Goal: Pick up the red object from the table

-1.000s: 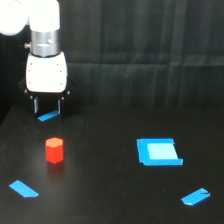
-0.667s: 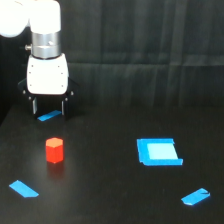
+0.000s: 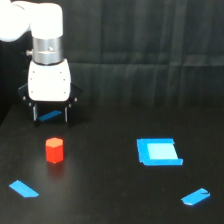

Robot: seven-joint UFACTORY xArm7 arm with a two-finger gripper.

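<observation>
Approach step: gripper (image 3: 50,116) hangs with jaws released and empty, behind the red block (image 3: 54,149) on the black surface (image 3: 110,195). Next move, likely: centre over block, descend.

Black pleated curtain (image 3: 150,30) as backdrop, dim even light

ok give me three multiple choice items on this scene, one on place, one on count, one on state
1. Where is the red object relative to the gripper?
A. nearer the camera, on the table
B. between the fingers
C. on the blue square

2. How many narrow blue tape strips are visible?
A. one
B. three
C. five

3. What is the gripper's state?
A. shut on the block
B. open, holding nothing
C. out of view

Answers: 1 A, the block stands apart below the fingers. 2 B, one behind the gripper, two near the bottom corners. 3 B, the fingers stand apart with nothing between.
</observation>
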